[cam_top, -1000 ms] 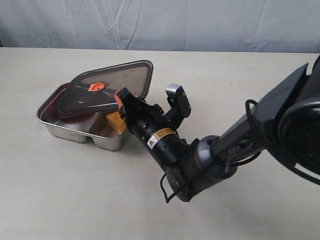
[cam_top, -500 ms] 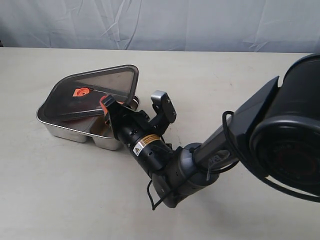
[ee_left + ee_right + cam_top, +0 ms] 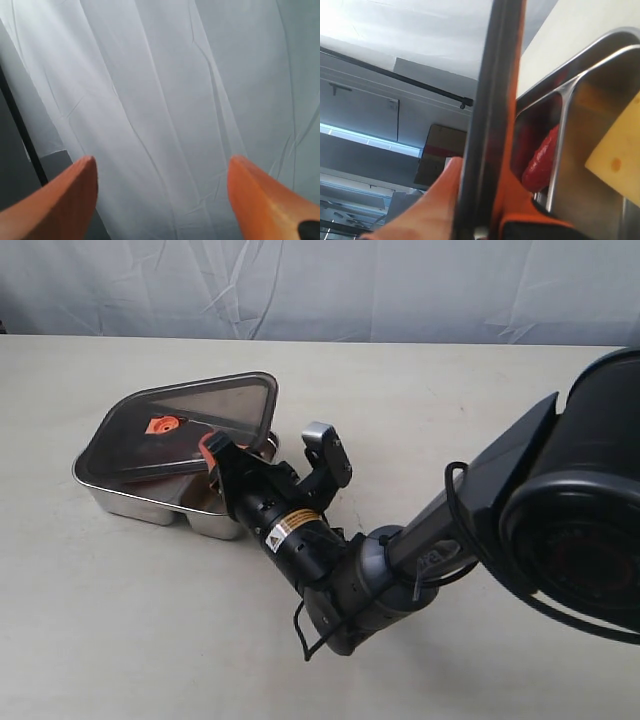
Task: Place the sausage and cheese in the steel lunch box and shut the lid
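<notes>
Steel caught my eye first: the steel lunch box (image 3: 118, 492) sat toward the table's (image 3: 460, 390) left edge. The lid (image 3: 190, 420) lay tilted across it, its near edge pinched in the right gripper (image 3: 214, 452). From the left wrist, the left gripper (image 3: 162, 187) had its orange fingers (image 3: 65, 200) spread wide on nothing, with a white curtain (image 3: 165, 75) behind. From the right wrist, narrow fingers clamped the lid's rim. The sausage (image 3: 542, 160) lay in one compartment and the cheese (image 3: 620, 150) in the next.

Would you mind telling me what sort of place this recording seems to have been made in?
Most likely a robot test bench rather than a real kitchen: a plain beige table backed by a hung white cloth, with a steel lunch box and a robot arm working at it.
</notes>
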### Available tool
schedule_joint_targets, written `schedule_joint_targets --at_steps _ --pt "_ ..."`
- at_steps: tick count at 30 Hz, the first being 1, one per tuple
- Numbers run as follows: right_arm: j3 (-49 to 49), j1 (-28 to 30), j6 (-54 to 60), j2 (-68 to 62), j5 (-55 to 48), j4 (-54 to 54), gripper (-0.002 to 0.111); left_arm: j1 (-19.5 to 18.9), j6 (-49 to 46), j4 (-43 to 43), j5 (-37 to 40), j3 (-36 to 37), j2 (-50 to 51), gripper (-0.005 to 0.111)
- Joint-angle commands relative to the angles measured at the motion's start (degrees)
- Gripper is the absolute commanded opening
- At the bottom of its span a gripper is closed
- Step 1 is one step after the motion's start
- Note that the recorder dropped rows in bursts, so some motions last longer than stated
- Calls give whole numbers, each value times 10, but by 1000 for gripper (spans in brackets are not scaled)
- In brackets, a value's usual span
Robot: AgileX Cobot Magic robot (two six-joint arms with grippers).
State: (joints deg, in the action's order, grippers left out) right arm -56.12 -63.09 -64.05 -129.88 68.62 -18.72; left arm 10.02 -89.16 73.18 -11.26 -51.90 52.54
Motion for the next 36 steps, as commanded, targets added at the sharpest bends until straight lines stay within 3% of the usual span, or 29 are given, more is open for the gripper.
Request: schedule_joint_targets --at_steps 1,4,23,36 --pt "-2 0 0 0 0 28 31 -2 2 1 -4 -3 -1 69" --pt "-2 0 -6 4 -2 44 37 -2 2 1 -4 -3 -1 69" --pt "75 0 -16 69 -97 110 37 -2 2 1 -4 -3 -1 69" --pt "161 3 -16 100 -99 75 37 -2 2 1 -4 -3 -1 69"
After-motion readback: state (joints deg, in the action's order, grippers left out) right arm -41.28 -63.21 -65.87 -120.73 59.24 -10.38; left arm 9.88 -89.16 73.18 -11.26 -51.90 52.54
